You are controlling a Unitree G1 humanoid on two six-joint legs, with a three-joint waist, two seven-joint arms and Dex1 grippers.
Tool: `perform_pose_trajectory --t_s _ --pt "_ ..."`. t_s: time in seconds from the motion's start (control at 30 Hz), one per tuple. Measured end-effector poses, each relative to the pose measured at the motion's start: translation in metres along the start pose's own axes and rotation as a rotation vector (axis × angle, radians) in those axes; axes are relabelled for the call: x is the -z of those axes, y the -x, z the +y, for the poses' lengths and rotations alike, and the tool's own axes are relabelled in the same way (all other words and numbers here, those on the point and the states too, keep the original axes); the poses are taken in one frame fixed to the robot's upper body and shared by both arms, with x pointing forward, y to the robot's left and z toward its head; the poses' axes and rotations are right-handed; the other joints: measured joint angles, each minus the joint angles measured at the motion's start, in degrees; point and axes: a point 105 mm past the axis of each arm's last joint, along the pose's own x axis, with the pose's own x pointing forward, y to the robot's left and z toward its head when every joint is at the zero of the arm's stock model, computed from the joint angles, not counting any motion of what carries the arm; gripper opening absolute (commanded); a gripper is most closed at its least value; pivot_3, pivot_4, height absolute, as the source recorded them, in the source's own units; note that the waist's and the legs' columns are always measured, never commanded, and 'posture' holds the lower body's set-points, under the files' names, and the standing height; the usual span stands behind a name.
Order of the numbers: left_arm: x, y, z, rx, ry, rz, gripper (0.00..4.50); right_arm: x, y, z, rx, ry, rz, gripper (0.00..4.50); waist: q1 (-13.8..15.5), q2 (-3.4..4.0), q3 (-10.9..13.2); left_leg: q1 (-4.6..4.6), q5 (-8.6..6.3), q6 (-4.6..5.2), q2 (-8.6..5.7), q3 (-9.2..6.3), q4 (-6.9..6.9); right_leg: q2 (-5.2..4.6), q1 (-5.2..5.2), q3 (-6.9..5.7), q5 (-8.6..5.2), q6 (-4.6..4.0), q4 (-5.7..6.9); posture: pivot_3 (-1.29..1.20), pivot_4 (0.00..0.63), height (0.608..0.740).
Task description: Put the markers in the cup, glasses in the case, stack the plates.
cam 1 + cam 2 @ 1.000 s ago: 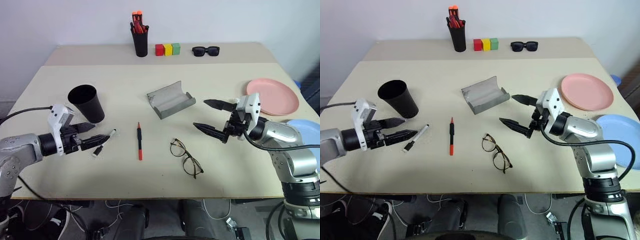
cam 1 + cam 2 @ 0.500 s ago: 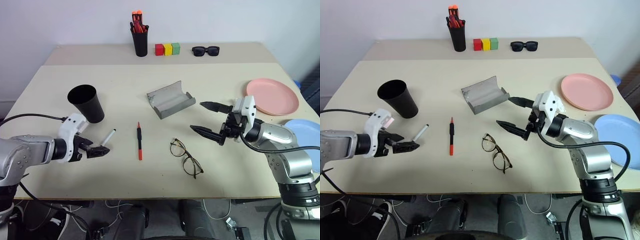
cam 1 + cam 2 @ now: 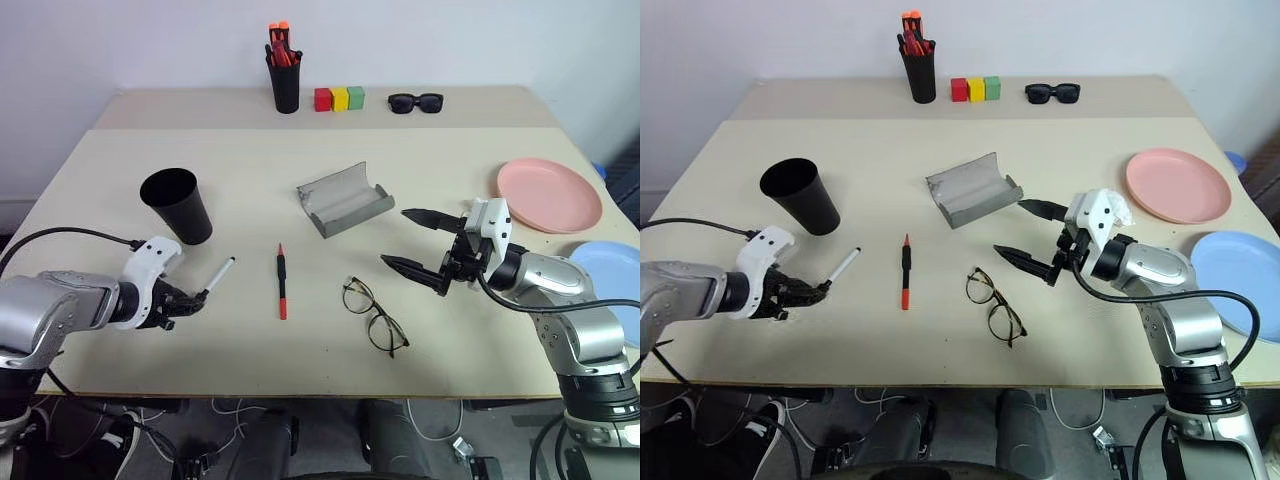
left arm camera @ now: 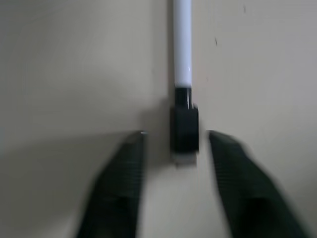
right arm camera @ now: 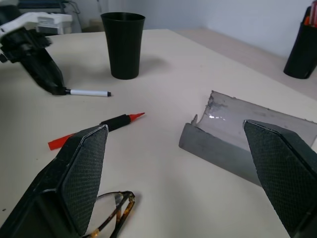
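Straddling the black cap (image 4: 184,134) of a slim white-barrelled marker (image 4: 182,49) with the left gripper (image 3: 190,300): fingers narrowly parted, a gap on either side, nothing gripped. Lying flat, barrel pointing away from the claw. Beyond the claw, a wide tapering black plastic cup (image 3: 178,205); off to its right, a slim red marker with a black section (image 3: 281,283). Right gripper (image 3: 397,238) spread wide, empty.

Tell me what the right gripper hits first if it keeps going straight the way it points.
Probably the red marker, lying low between the open right gripper's fingers; farther along sit the white marker and black cup. Depth is uncertain.
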Motion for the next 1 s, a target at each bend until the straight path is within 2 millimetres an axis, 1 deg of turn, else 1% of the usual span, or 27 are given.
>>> perform_pose_trajectory --t_s 0.17,0.3,0.5,0.6,0.67,0.73,0.77,0.8,0.9,1.0 --pt "0.0 -0.001 0.0 0.004 -0.012 -0.007 1.22 0.0 0.0 0.0 -0.002 0.0 0.001 4.5 -0.06 0.0 0.0 0.02 0.0 0.0 0.0 0.0 0.0 0.0 0.0 0.0 0.0 0.0 0.02 0.0 0.15 0.74" --pt "0.0 -0.001 0.001 0.0 -0.026 -0.018 0.03 0.0 0.0 0.0 -0.003 0.0 0.002 4.5 -0.05 0.0 0.0 0.02 0.0 0.0 0.0 0.0 0.0 0.0 0.0 0.0 0.0 0.0 0.01 0.0 0.15 0.74" --pt "0.0 -0.002 0.0 0.025 -0.048 -0.041 0.03 0.0 0.0 0.0 -0.003 0.0 0.002 4.5 -0.02 0.01 0.0 0.01 0.0 0.0 0.0 0.01 0.0 0.0 0.0 0.0 0.0 0.0 0.01 0.0 0.15 0.74" --pt "-0.005 -0.005 -0.008 0.092 -0.076 -0.092 0.03 -0.001 0.0 0.0 -0.002 0.002 0.001 4.5 -0.04 0.0 0.0 0.0 0.0 0.0 0.01 0.01 0.0 0.0 0.0 0.0 0.0 -0.01 0.0 0.0 0.15 0.74" --pt "-0.018 -0.004 -0.019 0.171 -0.102 -0.194 0.03 -0.001 -0.001 0.0 -0.001 0.004 0.003 4.5 0.0 0.0 0.0 -0.01 0.0 0.0 0.01 0.01 0.0 -0.01 0.0 0.0 0.01 -0.01 -0.02 0.0 0.15 0.74" --pt "-0.034 0.002 -0.027 0.228 -0.164 -0.309 0.03 -0.001 -0.001 -0.001 0.0 0.009 0.004 4.5 -0.03 -0.01 0.0 -0.01 0.0 0.0 0.01 0.01 0.0 -0.01 0.0 0.0 0.01 -0.02 -0.03 0.0 0.15 0.74" --pt "-0.045 0.005 -0.031 0.24 -0.198 -0.372 0.03 -0.001 -0.001 -0.001 0.001 0.009 0.005 4.5 0.01 0.0 0.0 -0.01 0.0 0.0 0.01 0.01 0.0 -0.02 0.0 0.0 0.02 -0.03 -0.04 0.0 0.15 0.74" --pt "-0.06 0.009 -0.035 0.249 -0.231 -0.465 0.03 -0.001 -0.001 -0.001 0.001 0.009 0.004 4.5 0.1 0.0 0.0 -0.02 0.01 -0.01 0.01 0.01 0.0 -0.02 0.0 -0.01 0.03 -0.04 -0.04 0.0 0.15 0.74" --pt "-0.098 0.025 -0.045 0.265 -0.309 -0.703 0.03 -0.002 -0.002 -0.002 0.001 0.014 0.001 4.5 0.07 -0.04 -0.01 -0.03 0.02 -0.03 0.0 0.03 0.02 -0.03 0.0 -0.01 0.05 -0.05 -0.06 0.0 0.15 0.74" --pt "-0.124 0.045 -0.046 0.244 -0.336 -0.927 0.03 -0.004 -0.003 -0.002 0.001 0.017 -0.003 4.5 -0.2 -0.02 -0.03 0.01 0.02 -0.03 0.02 0.08 0.02 -0.02 -0.01 0.01 0.05 -0.05 -0.06 0.0 0.15 0.74"
